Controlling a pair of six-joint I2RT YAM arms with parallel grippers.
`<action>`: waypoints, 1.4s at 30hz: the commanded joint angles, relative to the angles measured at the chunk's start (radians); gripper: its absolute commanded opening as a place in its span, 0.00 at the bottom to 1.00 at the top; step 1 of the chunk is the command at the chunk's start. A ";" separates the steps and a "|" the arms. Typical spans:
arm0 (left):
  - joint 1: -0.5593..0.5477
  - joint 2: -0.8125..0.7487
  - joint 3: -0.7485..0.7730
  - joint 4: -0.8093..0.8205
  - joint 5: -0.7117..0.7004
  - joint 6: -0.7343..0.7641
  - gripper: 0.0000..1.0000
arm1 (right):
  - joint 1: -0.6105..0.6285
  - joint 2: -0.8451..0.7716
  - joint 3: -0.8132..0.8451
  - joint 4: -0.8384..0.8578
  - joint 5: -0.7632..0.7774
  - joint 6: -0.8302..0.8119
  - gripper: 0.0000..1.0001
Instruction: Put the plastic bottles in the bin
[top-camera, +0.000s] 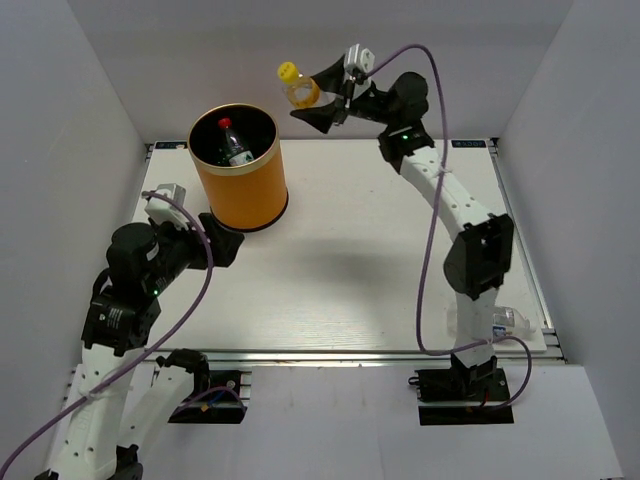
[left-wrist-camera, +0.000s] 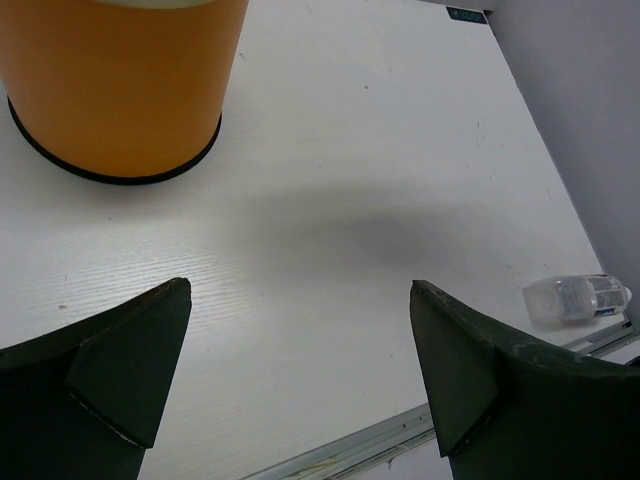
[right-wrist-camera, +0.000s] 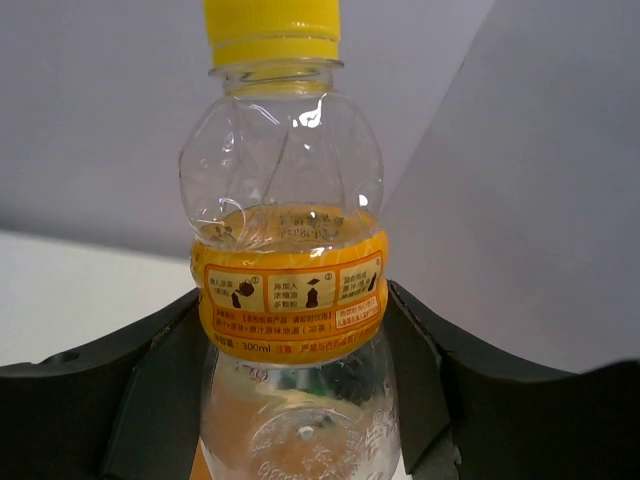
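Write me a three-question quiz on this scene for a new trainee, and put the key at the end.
1. Fill in: the bottle lying inside the orange bin has a ___ cap.
2. True or false: the right gripper holds the yellow-capped bottle between its fingers, raised above the table.
3. Where is the clear bottle with the blue-white label?
A. Inside the bin
B. Lying on its side at the table's near right corner
C. Standing upright at the table's far edge

Key: 1 red; 2 true; 3 B
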 joint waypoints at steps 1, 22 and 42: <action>0.006 -0.030 0.004 -0.040 -0.020 -0.019 1.00 | 0.049 0.190 0.172 0.201 0.082 0.185 0.00; 0.015 -0.103 -0.049 -0.106 0.003 -0.088 1.00 | 0.235 0.470 0.323 0.291 0.432 -0.119 0.90; -0.057 0.392 -0.129 0.464 0.492 0.015 1.00 | -0.012 -0.164 -0.046 -0.399 0.547 -0.238 0.00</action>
